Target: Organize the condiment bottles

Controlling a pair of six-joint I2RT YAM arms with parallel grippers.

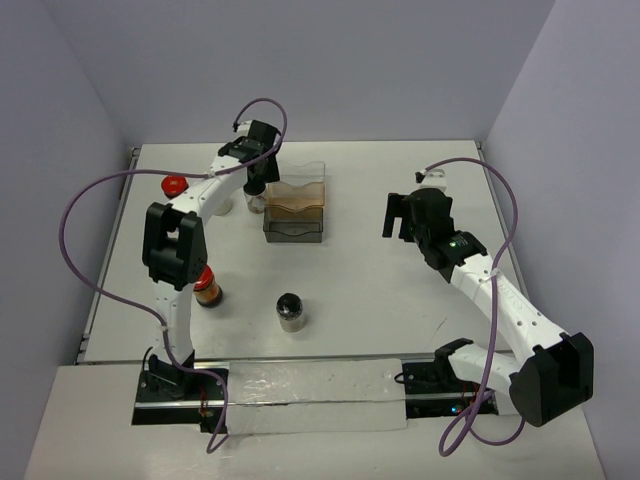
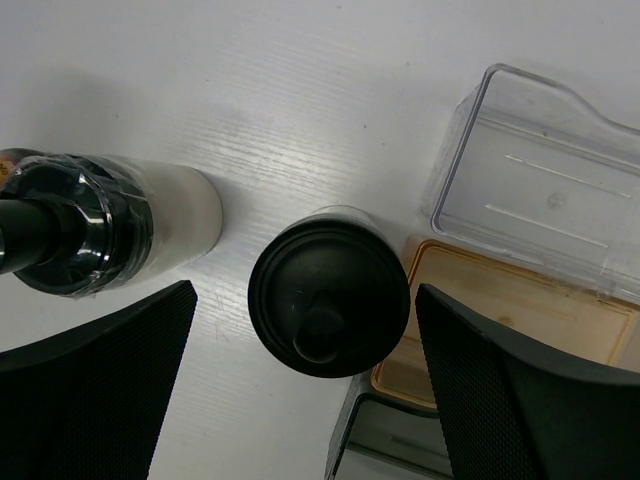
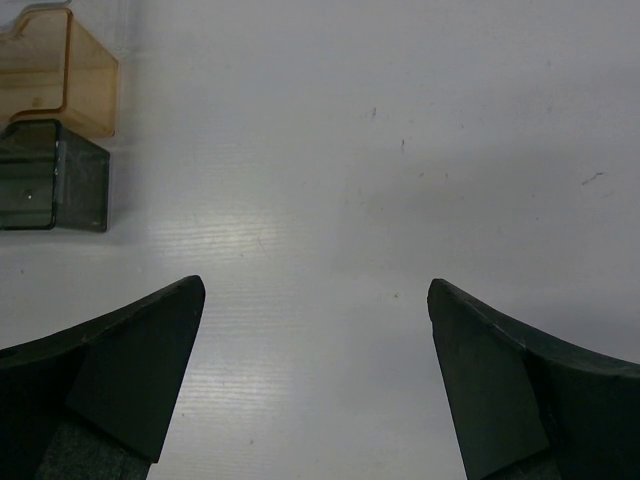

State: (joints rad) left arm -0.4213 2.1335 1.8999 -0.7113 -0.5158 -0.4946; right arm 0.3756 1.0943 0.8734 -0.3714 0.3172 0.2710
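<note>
My left gripper (image 1: 258, 182) (image 2: 305, 300) is open and hangs over a black-capped bottle (image 2: 328, 290) (image 1: 257, 205) with pale contents. Its jaws stand either side of the cap without touching it. A second black-capped pale bottle (image 2: 90, 230) stands just to the left of it. A third black-capped bottle (image 1: 291, 310) stands near the table's front middle. One red-capped bottle (image 1: 174, 185) is at the far left. Another bottle (image 1: 208, 290) with orange-brown contents stands partly behind my left arm. My right gripper (image 1: 405, 215) (image 3: 315, 290) is open and empty over bare table.
A clear tray (image 1: 303, 177) (image 2: 560, 170), an orange tray (image 1: 297, 200) (image 2: 500, 310) (image 3: 60, 70) and a dark tray (image 1: 295, 230) (image 3: 50, 175) sit in a row right beside the bottle under my left gripper. The table's edges are walled at the back and sides.
</note>
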